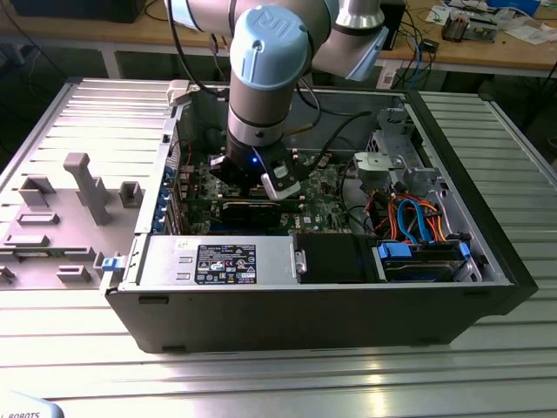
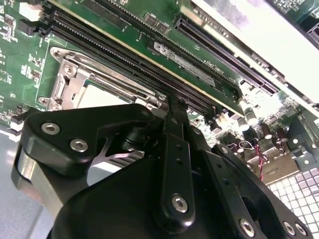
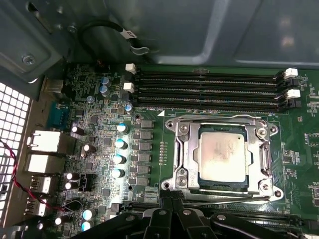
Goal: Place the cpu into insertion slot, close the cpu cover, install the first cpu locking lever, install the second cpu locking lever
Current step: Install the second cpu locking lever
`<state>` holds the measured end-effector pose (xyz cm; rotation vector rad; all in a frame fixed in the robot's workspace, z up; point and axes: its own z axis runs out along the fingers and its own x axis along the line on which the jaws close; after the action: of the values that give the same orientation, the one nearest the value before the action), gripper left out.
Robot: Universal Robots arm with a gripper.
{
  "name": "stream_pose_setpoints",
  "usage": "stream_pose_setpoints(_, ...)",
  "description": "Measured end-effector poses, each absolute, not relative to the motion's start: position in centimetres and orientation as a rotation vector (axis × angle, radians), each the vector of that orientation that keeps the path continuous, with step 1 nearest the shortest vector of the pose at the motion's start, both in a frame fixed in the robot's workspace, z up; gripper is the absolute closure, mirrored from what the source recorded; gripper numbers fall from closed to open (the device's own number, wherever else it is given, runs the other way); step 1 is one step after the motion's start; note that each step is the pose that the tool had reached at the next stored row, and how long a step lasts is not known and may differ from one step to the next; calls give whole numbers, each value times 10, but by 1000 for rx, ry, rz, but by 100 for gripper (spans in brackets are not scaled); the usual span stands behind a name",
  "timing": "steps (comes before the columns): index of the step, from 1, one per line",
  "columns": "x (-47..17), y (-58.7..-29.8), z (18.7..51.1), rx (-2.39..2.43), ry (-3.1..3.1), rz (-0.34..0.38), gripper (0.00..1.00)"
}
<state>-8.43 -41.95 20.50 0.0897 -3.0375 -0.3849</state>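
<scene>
We see the ribbed metal counter [image 1: 78, 113] carrying an open computer case [image 1: 313, 305], with a grey moulded fixture [image 1: 61, 218] lying on the counter toward the exterior view's left. The arm [image 1: 265, 78] reaches down into the case, over the green motherboard [image 1: 322, 205], just above a long black expansion card [image 1: 248, 209].

In the first wrist view the motherboard [image 3: 149, 164] shows four long memory slots [image 3: 209, 89] running beside the insertion slot [image 3: 175, 188], whose silver rim is bolted at its corners. The cpu cover [image 3: 222, 121] lies flat and closed over the slot, framing the cpu [image 3: 223, 157], which sits in the socket with its dull grey top showing through the window. A thin lever wire [image 3: 224, 198] runs along the edge of the socket nearest the gripper.

The gripper [image 3: 172, 196] hangs close to that edge of the socket. In the second wrist view its black linkage [image 2: 174, 164] stands in front of the socket frame [image 2: 75, 79]; the jaws are together, with nothing between them.
</scene>
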Motion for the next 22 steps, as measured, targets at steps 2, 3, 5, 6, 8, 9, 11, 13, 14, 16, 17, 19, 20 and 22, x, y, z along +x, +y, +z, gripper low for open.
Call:
stream_pose_setpoints(2,-84,-422,205,90,-3037,-392,89)
stream_pose_setpoints(3,-84,-423,205,90,-3037,-393,89)
stream_pose_setpoints(5,-84,-424,205,90,-3036,-395,89)
stream_pose_setpoints(6,-84,-425,205,90,-3036,-395,89)
stream_pose_setpoints(8,-84,-426,205,90,-3036,-395,89)
stream_pose_setpoints(9,-84,-426,205,90,-3036,-395,89)
stream_pose_setpoints(11,-84,-426,205,90,-3036,-395,89)
stream_pose_setpoints(13,-84,-426,205,90,-3036,-396,89)
stream_pose_setpoints(14,-84,-426,204,90,-3036,-398,89)
stream_pose_setpoints(16,-84,-426,202,91,-3034,-412,89)
stream_pose_setpoints(17,-84,-426,202,91,-3034,-417,89)
stream_pose_setpoints(19,-84,-426,201,91,-3032,-429,89)
stream_pose_setpoints(20,-84,-426,201,92,-3032,-434,89)
stream_pose_setpoints(22,-84,-426,200,92,-3031,-441,89)
